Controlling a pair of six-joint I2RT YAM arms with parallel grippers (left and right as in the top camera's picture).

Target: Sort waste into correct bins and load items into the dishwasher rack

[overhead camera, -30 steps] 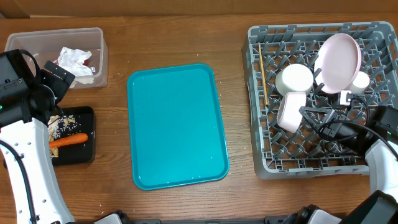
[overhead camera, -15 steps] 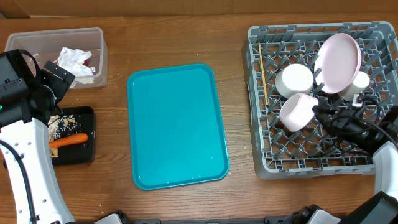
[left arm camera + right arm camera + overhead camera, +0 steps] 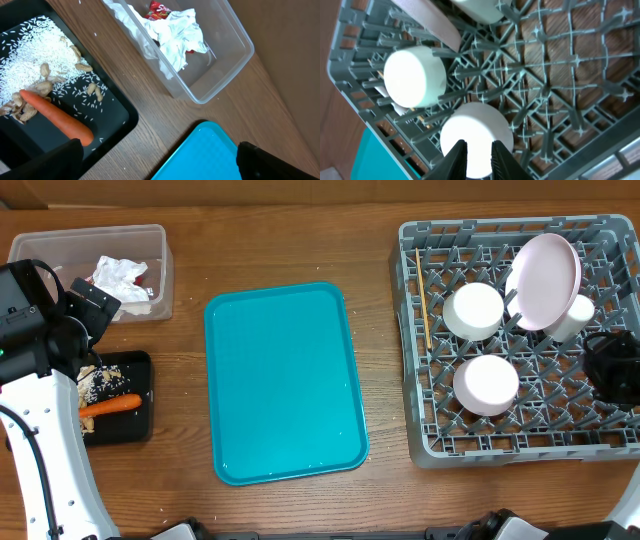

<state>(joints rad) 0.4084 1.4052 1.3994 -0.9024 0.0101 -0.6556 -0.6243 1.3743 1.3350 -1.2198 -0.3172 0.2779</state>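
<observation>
Waste looks sorted and dishes racked, the job seemingly near its end; nearest, at 8 o'clock from the teal tray, the black tray holds carrot, rice and food bits; the left gripper hangs by it, fingers wide apart, empty; at 3 o'clock, over the dishwasher rack, the right gripper hovers by the near upturned bowl, fingers barely apart, gripping nothing; beyond stand a second bowl, cup, leaning plate and stick; farthest, at 10 o'clock, the clear tub holds napkins and wrapper; the fork cannot be made out.
</observation>
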